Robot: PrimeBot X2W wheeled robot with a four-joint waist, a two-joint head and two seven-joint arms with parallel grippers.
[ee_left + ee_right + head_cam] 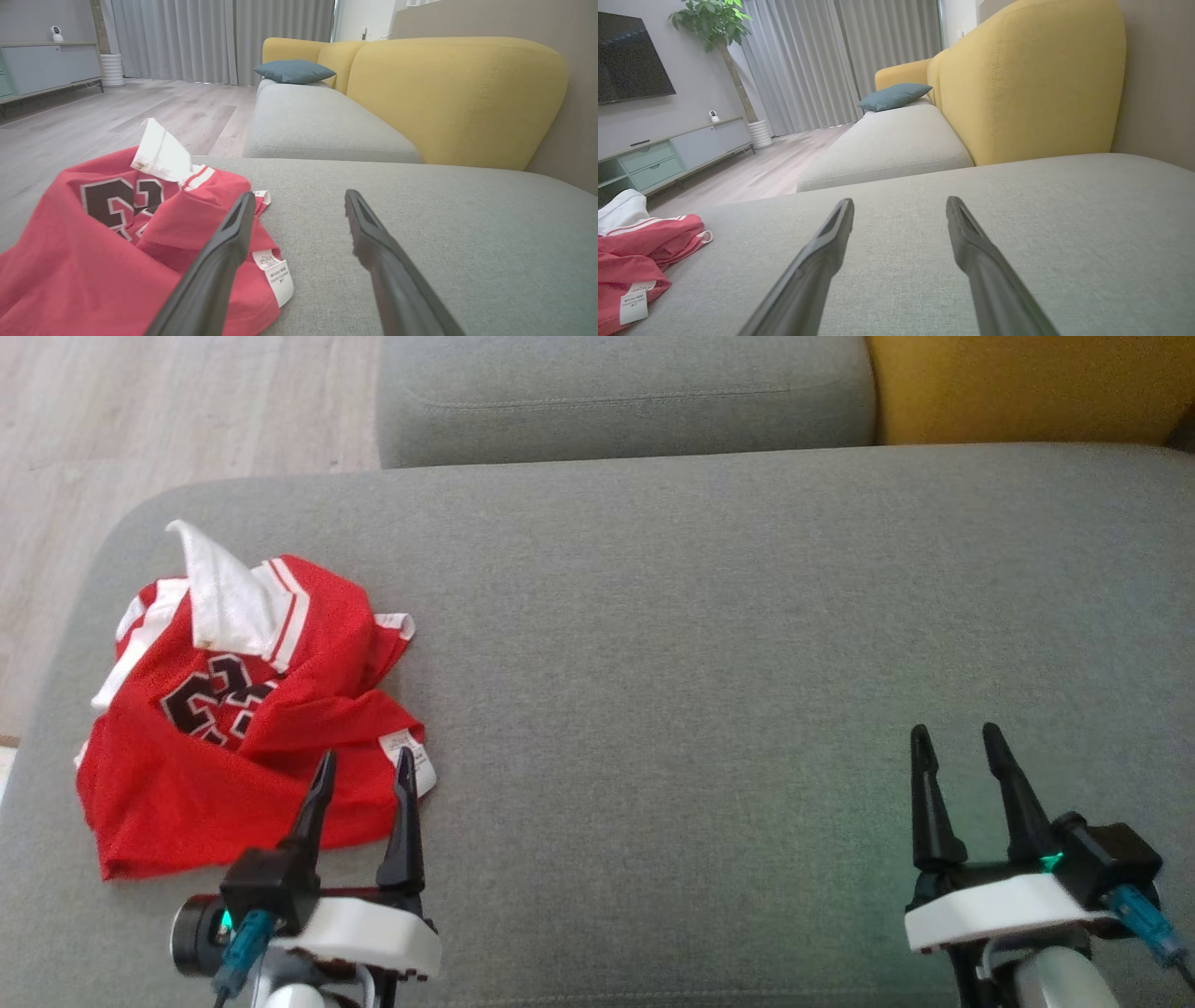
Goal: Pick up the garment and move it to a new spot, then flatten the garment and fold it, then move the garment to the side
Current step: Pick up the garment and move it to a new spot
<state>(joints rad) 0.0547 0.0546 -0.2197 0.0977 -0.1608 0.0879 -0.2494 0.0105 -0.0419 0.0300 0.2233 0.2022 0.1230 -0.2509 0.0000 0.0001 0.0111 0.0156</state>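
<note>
Red mesh cloth with white striped trim makes up the garment (233, 728), a sports jersey lying crumpled in a loose heap on the grey sofa seat (700, 663). It sits just ahead of the left hand (364, 756) and mostly to that hand's left. A large dark number (215, 705) edged in white shows on the upper folds, partly hidden by a fold of red cloth. A plain white flap (224, 593) stands up from the far side of the heap, tilted and pointed at its top. A small white care label (273, 275) with fine print lies at the heap's near right edge, just beside the left hand's left finger. The left hand is spread wide and holds nothing. Its left finger lies over the edge of the red cloth and its right finger over bare grey fabric, but whether either touches the cloth cannot be told. The right hand (955, 733) is likewise spread wide and empty, low over bare seat. The garment is well apart from it, far to its left, and the label, the white flap and part of the red cloth show at that side in the right wrist view. Beyond both hands rise a yellow backrest (1017, 84) and a second grey seat carrying a teal cushion (294, 71), with pale wooden floor (140, 411) past the garment.
</note>
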